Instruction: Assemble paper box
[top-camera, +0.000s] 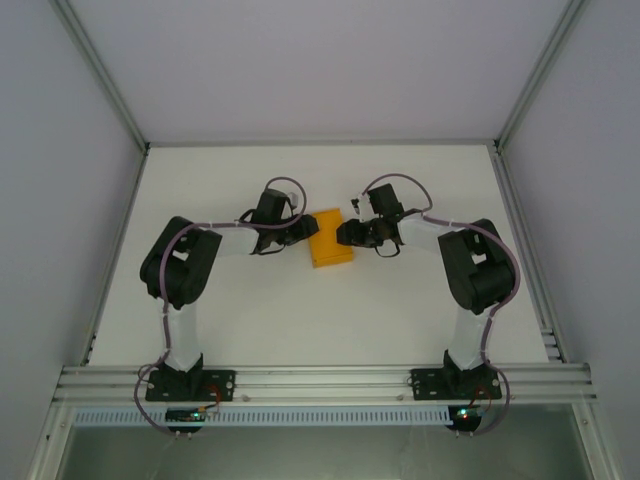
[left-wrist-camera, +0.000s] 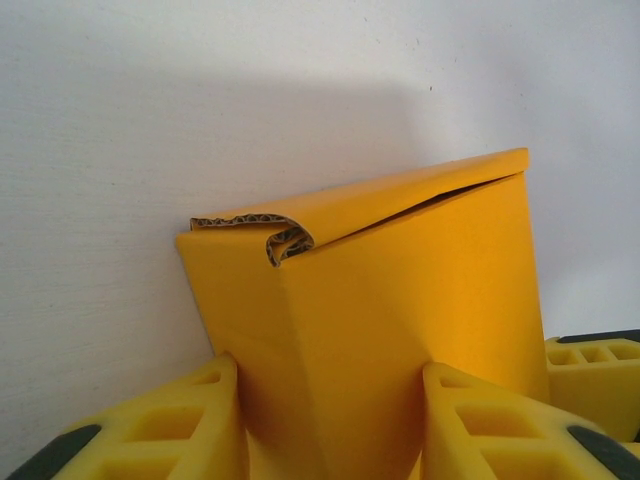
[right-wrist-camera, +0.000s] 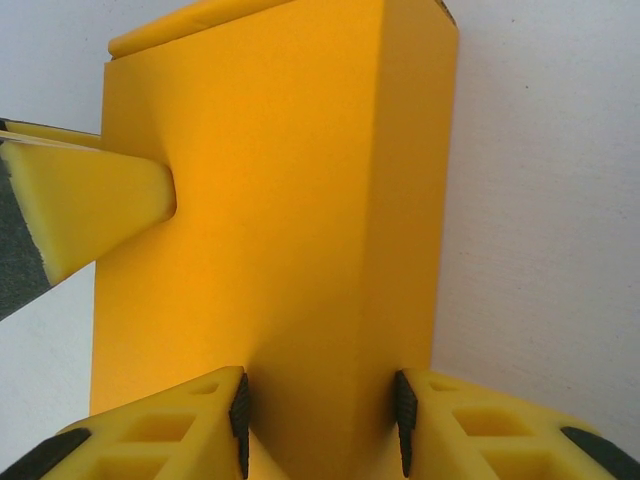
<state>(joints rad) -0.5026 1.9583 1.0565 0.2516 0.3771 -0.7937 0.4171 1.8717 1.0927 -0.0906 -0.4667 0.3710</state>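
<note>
standing on the white table (top-camera: 230, 300) just past the arm bases, the paper box (top-camera: 331, 238) is folded up into a small orange-yellow block, and both tools meet at it. the left gripper (left-wrist-camera: 328, 372) comes in at the box's left side, its yellow fingers pressed to the two walls either side of an upright corner, so it is clenched on the box. the right gripper (right-wrist-camera: 320, 388) grasps the box from its right side, black pads (right-wrist-camera: 241, 410) against adjoining walls. at the end of the box farthest from the left fingers, the lid flap (left-wrist-camera: 400, 195) sits slightly proud, with a thin gap under it and one corner crumpled so the fluting shows. i judge the box light, hollow and easily dented, its smooth faces a little slippery. hold it across folded corners with mild pressure, never mid-panel, and press the flap near its crease.
</note>
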